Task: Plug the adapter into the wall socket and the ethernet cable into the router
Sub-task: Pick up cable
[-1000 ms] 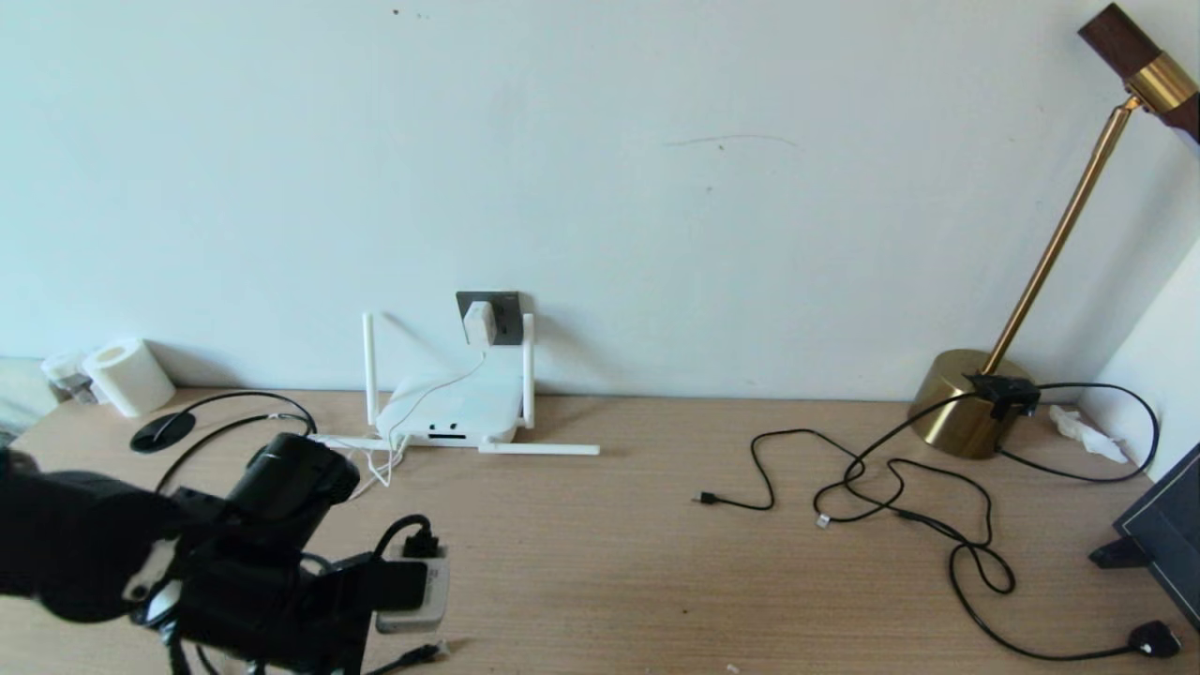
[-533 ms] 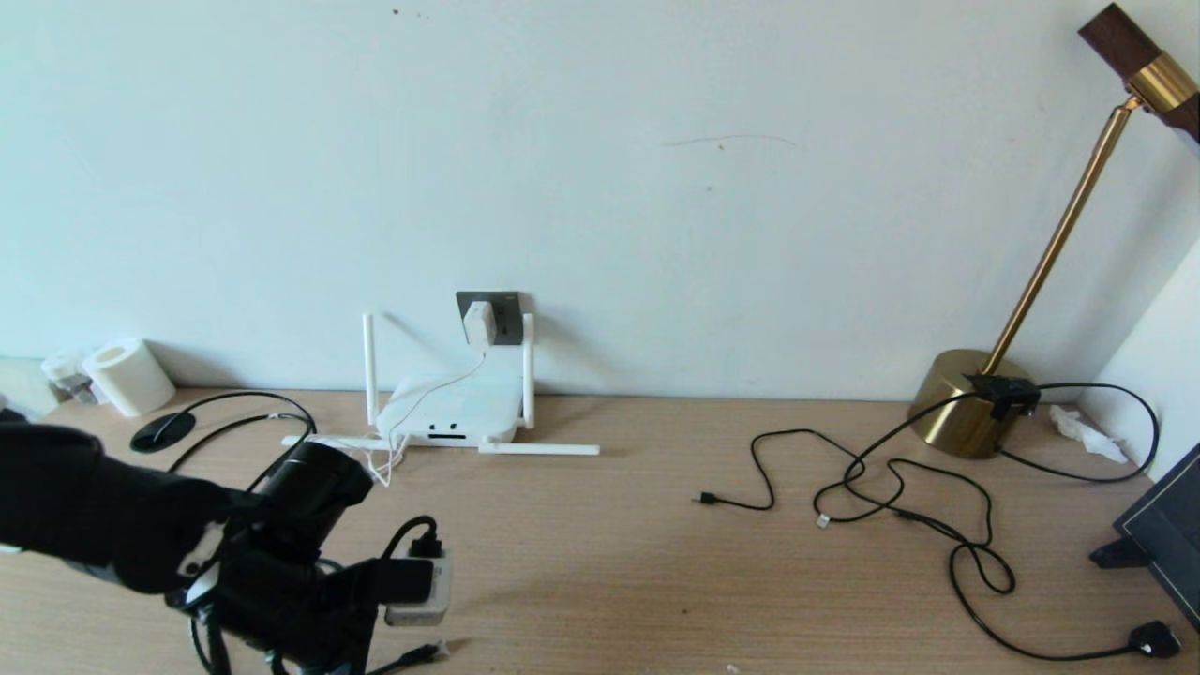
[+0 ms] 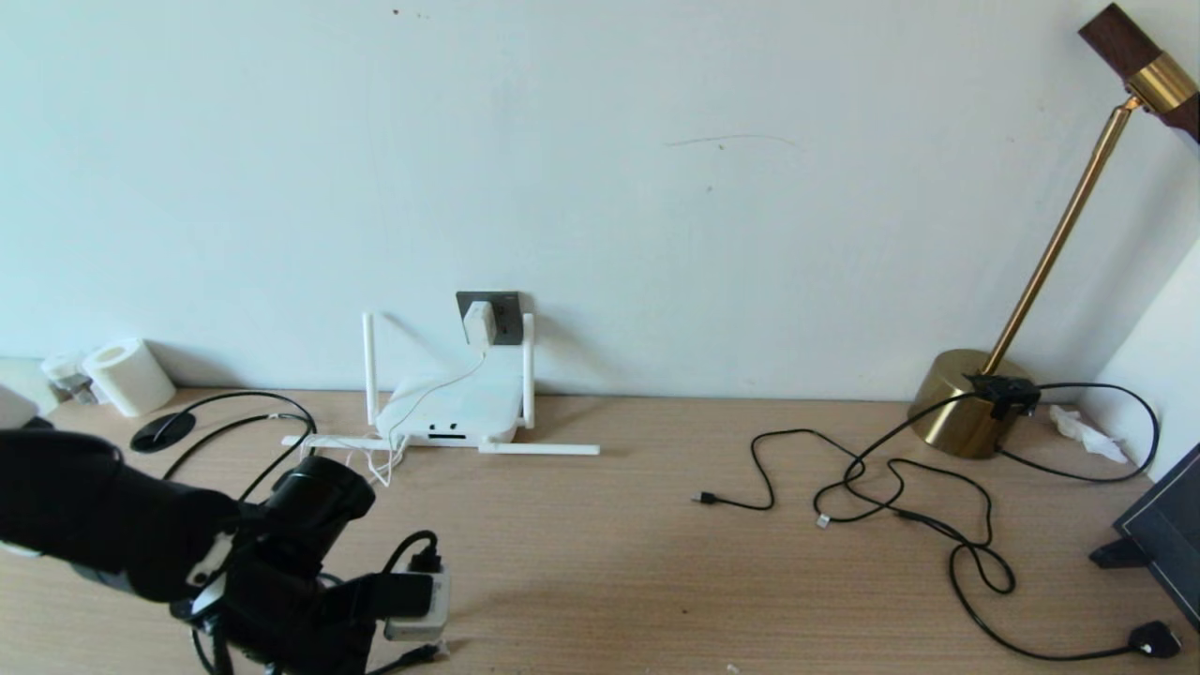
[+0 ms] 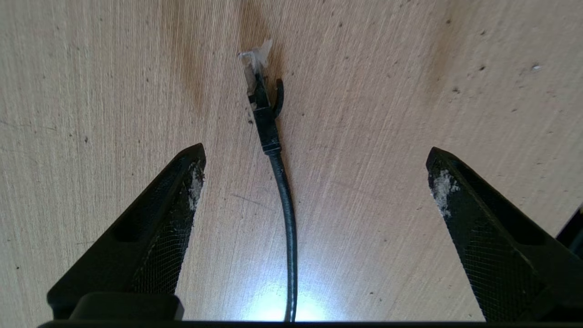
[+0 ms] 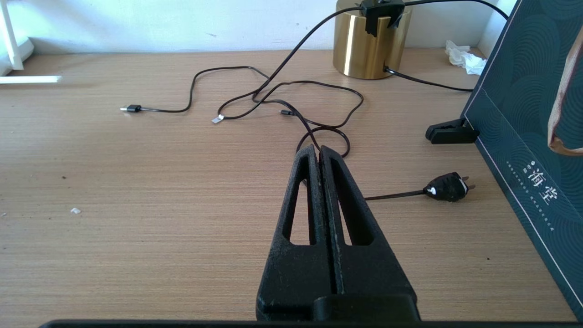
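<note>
The white adapter point(image 3: 479, 323) sits plugged into the dark grey wall socket point(image 3: 507, 318), and its thin white cord falls onto the white router point(image 3: 455, 408) below. The black ethernet cable point(image 4: 284, 196) lies flat on the desk, its clear clip connector point(image 4: 254, 64) pointing away from my wrist. My left gripper point(image 4: 314, 152) hovers over it, open wide, with the cable running between the two fingers and touching neither. In the head view the left arm point(image 3: 281, 553) is low at the near left, and the connector point(image 3: 429, 649) shows just under it. My right gripper point(image 5: 319, 149) is shut and empty.
A brass lamp base point(image 3: 966, 403) stands at the back right, with thin black cords point(image 3: 891, 497) tangled in front of it and a black plug point(image 3: 1153, 639) nearby. A dark box point(image 3: 1162, 534) stands at the right edge. A paper roll point(image 3: 127, 375) and a black disc point(image 3: 161, 431) sit at the back left.
My left arm has swung further in over the near-left desk and the wrist has dropped slightly toward the cable tip. Nothing else has moved.
</note>
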Robot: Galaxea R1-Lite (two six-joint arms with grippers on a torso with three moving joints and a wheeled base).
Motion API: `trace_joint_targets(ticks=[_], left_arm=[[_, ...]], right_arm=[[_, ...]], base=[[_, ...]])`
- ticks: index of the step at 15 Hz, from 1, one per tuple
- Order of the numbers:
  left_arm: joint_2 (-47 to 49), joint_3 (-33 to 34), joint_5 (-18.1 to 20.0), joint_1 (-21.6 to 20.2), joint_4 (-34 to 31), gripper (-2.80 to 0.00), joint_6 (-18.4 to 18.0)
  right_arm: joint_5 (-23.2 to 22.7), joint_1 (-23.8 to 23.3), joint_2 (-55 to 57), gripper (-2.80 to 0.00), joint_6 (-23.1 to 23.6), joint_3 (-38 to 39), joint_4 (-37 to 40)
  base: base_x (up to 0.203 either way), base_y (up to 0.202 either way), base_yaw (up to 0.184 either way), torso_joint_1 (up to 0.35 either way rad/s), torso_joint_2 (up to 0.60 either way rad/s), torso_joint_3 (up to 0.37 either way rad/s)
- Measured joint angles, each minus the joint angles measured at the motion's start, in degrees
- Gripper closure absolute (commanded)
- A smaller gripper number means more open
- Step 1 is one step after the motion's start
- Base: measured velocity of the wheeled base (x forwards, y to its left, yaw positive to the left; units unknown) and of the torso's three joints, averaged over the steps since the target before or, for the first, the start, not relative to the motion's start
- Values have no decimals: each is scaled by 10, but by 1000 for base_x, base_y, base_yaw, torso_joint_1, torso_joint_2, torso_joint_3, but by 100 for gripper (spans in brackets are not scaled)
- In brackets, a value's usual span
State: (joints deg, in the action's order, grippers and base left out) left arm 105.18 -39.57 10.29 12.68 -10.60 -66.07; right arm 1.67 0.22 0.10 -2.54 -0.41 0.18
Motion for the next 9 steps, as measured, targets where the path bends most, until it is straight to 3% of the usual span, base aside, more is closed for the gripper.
trace_joint_targets(ticks=[2,3,4,9], left_arm=[[9,9,-5,0,39,-280,0],[14,16,-6,0,59,-15,0],[19,21,-6,0,67,0,1],[27,26,-5,0,70,0,1]], right_arm=[[0,0,0,0,0,0,0],[0,0,0,0,0,0,0],[0,0,0,0,0,0,0],[0,0,0,0,0,0,0]], base=[[0,0,0,0,0,0],[0,0,0,0,0,0],[0,0,0,0,0,0],[0,0,0,0,0,0]])
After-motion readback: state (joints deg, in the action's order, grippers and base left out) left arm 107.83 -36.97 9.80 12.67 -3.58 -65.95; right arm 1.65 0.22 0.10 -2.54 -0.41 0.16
